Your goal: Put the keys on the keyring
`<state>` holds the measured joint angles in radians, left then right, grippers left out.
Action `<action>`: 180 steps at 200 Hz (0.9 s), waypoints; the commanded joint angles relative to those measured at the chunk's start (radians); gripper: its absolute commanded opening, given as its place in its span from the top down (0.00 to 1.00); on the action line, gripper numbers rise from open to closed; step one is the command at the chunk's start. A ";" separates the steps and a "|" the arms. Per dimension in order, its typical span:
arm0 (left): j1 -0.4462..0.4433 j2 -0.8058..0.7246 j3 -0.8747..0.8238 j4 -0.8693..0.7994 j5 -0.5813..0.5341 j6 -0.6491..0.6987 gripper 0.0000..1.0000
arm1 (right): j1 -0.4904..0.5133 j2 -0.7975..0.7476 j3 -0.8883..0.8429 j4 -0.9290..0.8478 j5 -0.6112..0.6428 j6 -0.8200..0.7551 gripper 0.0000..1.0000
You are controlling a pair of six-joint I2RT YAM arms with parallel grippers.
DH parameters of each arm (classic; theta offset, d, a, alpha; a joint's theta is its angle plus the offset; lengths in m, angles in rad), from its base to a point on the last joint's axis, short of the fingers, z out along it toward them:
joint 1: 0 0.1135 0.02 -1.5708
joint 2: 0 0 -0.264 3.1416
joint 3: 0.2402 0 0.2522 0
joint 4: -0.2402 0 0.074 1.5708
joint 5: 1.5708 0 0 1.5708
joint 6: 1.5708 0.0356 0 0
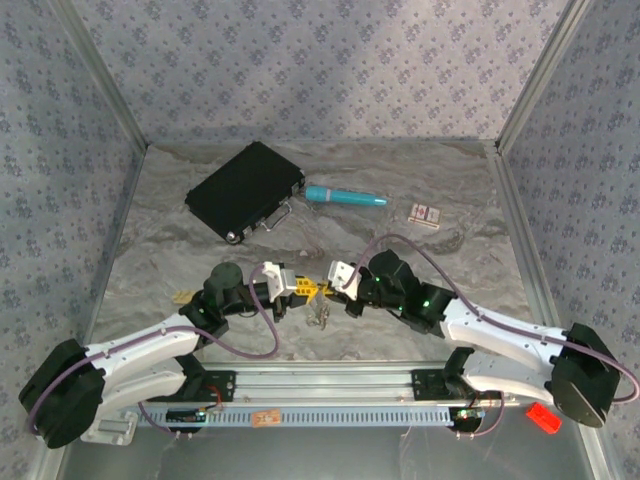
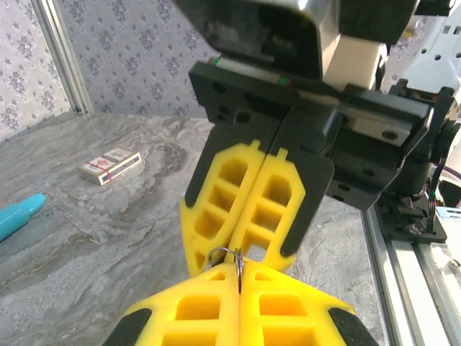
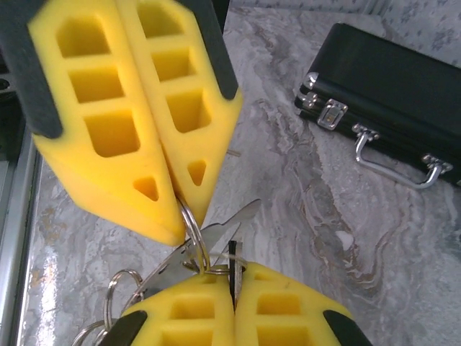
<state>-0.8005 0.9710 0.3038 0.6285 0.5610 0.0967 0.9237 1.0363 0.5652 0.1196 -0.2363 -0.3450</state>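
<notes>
One keyring (image 3: 193, 234) over marbled table (image 1: 160, 250), patterned walls (image 1: 320, 60)

No legible text, number, brand or sign anywhere.

Small white-and-red box (image 2: 109, 165), left of centre in the left wrist view, right of centre in the overhead view: red and dark print on the top face, blurred, no letter readable.

Small orange tag (image 1: 265, 418) on the slotted rail (image 1: 330, 412), bottom centre of the overhead view: possibly marked, too small to read.

Green lights (image 1: 428, 297) on the arm right of centre in the overhead view: plain dots, no characters.
</notes>
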 commanded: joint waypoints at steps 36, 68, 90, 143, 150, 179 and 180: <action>0.000 -0.009 0.034 -0.047 -0.030 0.035 1.00 | -0.003 -0.081 0.047 -0.109 0.045 -0.044 1.00; -0.001 -0.011 0.029 -0.053 -0.047 0.035 0.95 | -0.005 -0.088 0.077 -0.170 0.073 -0.074 1.00; 0.000 -0.015 0.025 -0.051 -0.068 0.032 0.67 | -0.007 -0.088 0.103 -0.196 0.081 -0.091 1.00; -0.001 -0.077 -0.024 0.005 -0.262 0.000 0.00 | -0.009 -0.036 0.185 -0.247 0.069 -0.140 1.00; 0.000 -0.099 -0.030 0.000 -0.324 -0.011 0.00 | -0.009 -0.024 0.194 -0.245 0.062 -0.143 1.00; 0.001 -0.229 -0.041 -0.094 -0.645 -0.054 0.00 | -0.007 0.054 0.241 -0.214 0.019 -0.145 1.00; 0.001 -0.234 -0.041 -0.098 -0.660 -0.055 0.00 | -0.007 0.057 0.243 -0.212 0.018 -0.144 1.00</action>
<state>-0.8005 0.8364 0.2710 0.5701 0.2146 0.0883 0.9188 1.0393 0.7452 -0.1081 -0.1749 -0.4675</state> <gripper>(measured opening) 0.995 0.052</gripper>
